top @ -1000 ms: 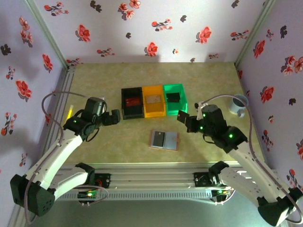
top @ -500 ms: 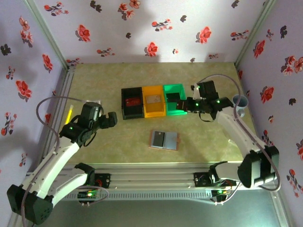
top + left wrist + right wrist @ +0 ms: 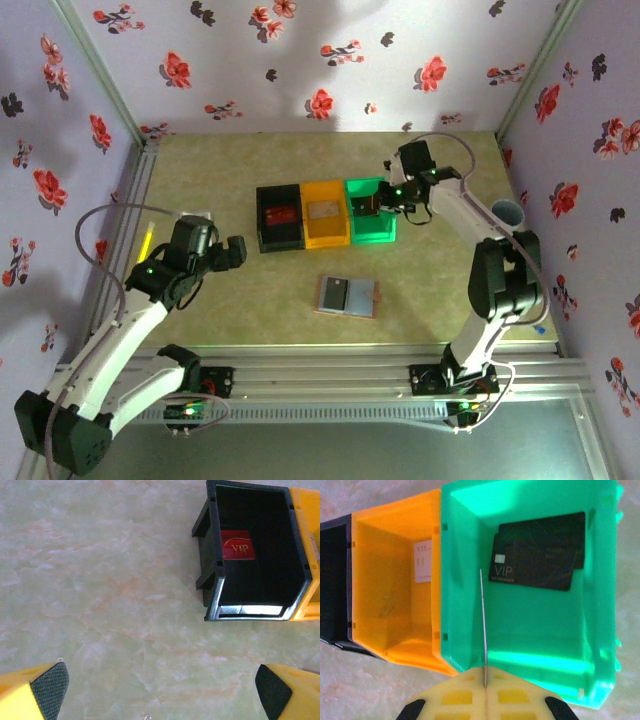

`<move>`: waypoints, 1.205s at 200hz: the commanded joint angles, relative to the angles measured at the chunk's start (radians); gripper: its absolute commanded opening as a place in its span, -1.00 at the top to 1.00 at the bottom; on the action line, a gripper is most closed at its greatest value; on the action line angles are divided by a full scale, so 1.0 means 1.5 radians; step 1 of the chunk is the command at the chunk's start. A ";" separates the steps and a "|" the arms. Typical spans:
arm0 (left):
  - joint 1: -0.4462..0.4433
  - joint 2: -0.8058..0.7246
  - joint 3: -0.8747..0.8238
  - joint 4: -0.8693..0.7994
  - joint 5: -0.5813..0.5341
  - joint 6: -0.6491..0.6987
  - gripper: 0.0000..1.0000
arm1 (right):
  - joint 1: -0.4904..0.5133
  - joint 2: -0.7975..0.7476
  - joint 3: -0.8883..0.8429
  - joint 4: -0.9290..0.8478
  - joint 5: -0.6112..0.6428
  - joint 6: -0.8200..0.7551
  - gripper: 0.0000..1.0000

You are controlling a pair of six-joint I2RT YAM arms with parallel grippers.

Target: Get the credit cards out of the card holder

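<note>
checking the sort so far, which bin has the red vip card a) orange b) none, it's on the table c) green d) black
d: the red card lies flat inside the black bin; the orange bin holds a white card and the green bin black cards.

The tabletop [image 3: 100, 580] looked like smooth, marbled stone-print laminate with a soft sheen. The black bin [image 3: 210, 555], orange bin [image 3: 385, 610] and green bin [image 3: 530, 630] were glossy moulded plastic, the green one catching bright glare. The two black cards [image 3: 535, 560] had a satin finish, and the red card [image 3: 238, 544] looked glossy. The left gripper [image 3: 161, 685] had smooth yellow plastic fingers [image 3: 17, 700] faced with finely textured black pads [image 3: 50, 685]. The right gripper [image 3: 485, 675] had matt pale-yellow plastic fingers [image 3: 455, 697] pinching an edge-on card [image 3: 482, 620], thin and pale. The card holder [image 3: 347, 296] looked matt.
</note>
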State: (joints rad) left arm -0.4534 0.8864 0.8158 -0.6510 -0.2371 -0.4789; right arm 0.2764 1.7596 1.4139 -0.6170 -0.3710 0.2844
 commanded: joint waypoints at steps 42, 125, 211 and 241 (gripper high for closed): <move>0.004 0.016 -0.001 0.003 -0.021 0.021 -1.00 | -0.004 0.129 0.136 -0.078 -0.003 -0.042 1.00; 0.005 0.025 -0.001 0.002 -0.021 0.023 -0.99 | -0.008 0.247 0.259 -0.126 -0.006 -0.059 1.00; 0.004 0.043 0.001 0.000 -0.025 0.026 -1.00 | -0.015 0.318 0.325 -0.144 -0.014 -0.058 1.00; 0.004 0.046 0.002 -0.002 -0.028 0.027 -1.00 | -0.017 0.325 0.326 -0.141 -0.011 -0.057 0.81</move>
State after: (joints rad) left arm -0.4530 0.9516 0.8158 -0.6514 -0.2459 -0.4603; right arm 0.2592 2.2211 1.8805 -0.8101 -0.3939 0.2157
